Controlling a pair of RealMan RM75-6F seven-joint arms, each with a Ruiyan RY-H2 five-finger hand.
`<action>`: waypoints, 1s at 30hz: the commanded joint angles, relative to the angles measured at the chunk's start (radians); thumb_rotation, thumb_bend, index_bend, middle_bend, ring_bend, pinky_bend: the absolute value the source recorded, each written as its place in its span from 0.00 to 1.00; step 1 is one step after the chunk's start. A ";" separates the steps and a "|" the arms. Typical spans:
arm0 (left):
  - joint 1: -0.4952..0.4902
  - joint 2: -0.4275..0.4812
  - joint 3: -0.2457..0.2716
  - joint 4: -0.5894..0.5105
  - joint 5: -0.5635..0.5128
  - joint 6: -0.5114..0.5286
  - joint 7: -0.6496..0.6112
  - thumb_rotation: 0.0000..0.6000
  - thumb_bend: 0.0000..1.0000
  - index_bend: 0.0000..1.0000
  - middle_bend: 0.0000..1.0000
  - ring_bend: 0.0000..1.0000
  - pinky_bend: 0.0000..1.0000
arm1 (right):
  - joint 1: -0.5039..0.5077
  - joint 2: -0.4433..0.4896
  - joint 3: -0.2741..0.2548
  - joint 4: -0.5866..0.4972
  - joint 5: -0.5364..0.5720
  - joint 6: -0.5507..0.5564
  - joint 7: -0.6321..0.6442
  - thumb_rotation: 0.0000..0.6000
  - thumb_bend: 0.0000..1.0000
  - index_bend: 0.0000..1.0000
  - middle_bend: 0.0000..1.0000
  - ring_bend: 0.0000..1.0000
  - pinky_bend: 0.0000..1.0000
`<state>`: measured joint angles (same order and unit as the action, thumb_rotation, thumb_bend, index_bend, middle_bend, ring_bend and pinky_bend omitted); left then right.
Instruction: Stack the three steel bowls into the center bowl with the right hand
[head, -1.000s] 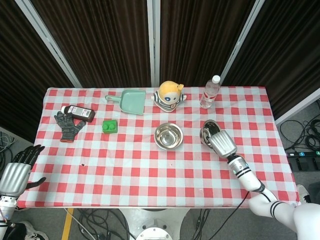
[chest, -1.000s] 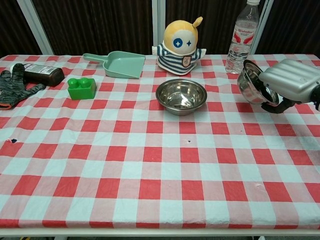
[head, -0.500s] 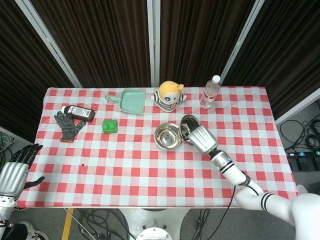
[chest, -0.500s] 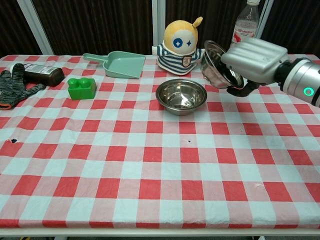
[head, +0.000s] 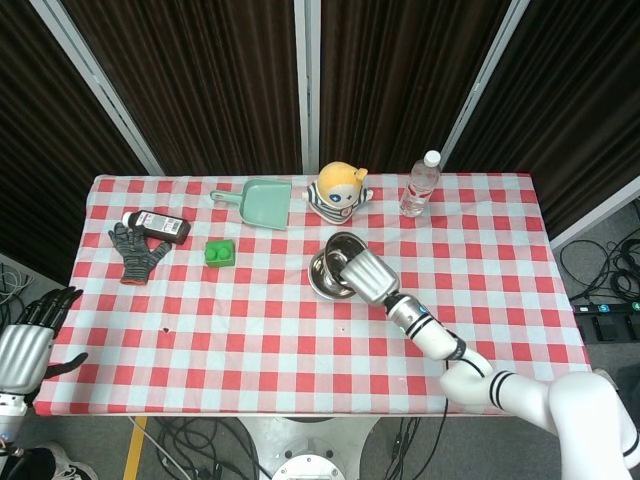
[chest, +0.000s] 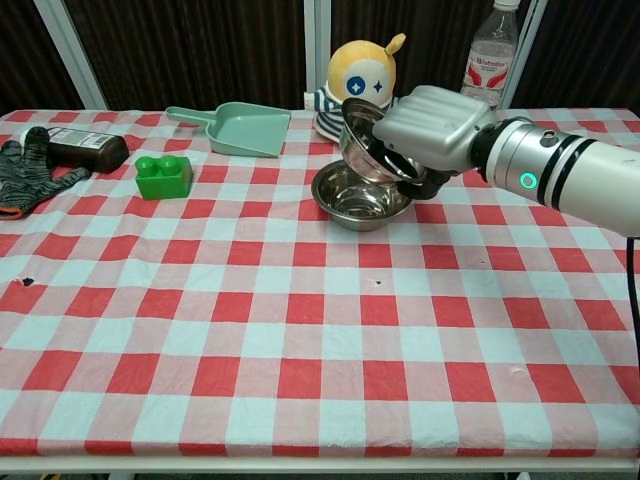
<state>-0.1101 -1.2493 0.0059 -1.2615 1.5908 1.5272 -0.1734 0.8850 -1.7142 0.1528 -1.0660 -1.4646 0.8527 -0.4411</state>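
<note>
Steel bowl (chest: 362, 140) gripped in right hand (chest: 432, 128), fingers wrapped over its rim, bowl tilted with its opening facing up and right. It sits directly above the center bowl (chest: 360, 198), which rests upright on the checked tablecloth (chest: 300, 330) mid-table. Can't tell from either view whether the two bowls touch; head view shows the held bowl (head: 343, 250) overlapping the far-right part of the center bowl (head: 326, 280), with the hand (head: 367, 276) covering its right side.

Left hand (head: 28, 340) hangs off the near-left table edge, fingers apart, holding nothing.

Other items: plush toy (chest: 365, 80) just behind the bowls, water bottle (chest: 490, 55) far right, green dustpan (chest: 235, 128) left of the toy, green block (chest: 164, 177) near it, dark glove (chest: 25, 170) and a dark labelled container (chest: 85, 150) at the far-left edge. Only two steel bowls visible in these views.
</note>
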 joint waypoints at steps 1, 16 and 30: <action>0.001 0.000 0.000 0.004 -0.001 0.000 -0.007 1.00 0.03 0.15 0.20 0.13 0.22 | 0.015 -0.021 0.002 0.023 0.013 -0.019 -0.007 1.00 0.38 0.69 0.62 0.81 0.76; 0.004 -0.005 -0.004 0.034 -0.009 0.001 -0.047 1.00 0.03 0.15 0.20 0.13 0.22 | 0.057 -0.030 -0.001 0.041 0.062 -0.086 -0.028 1.00 0.03 0.47 0.45 0.80 0.76; -0.011 -0.002 -0.003 0.011 0.003 -0.013 -0.025 1.00 0.02 0.15 0.20 0.13 0.22 | -0.058 0.237 0.033 -0.267 0.099 0.120 -0.089 1.00 0.00 0.32 0.40 0.79 0.76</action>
<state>-0.1199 -1.2514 0.0034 -1.2492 1.5936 1.5152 -0.1993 0.8818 -1.5575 0.1788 -1.2445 -1.3686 0.8958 -0.5263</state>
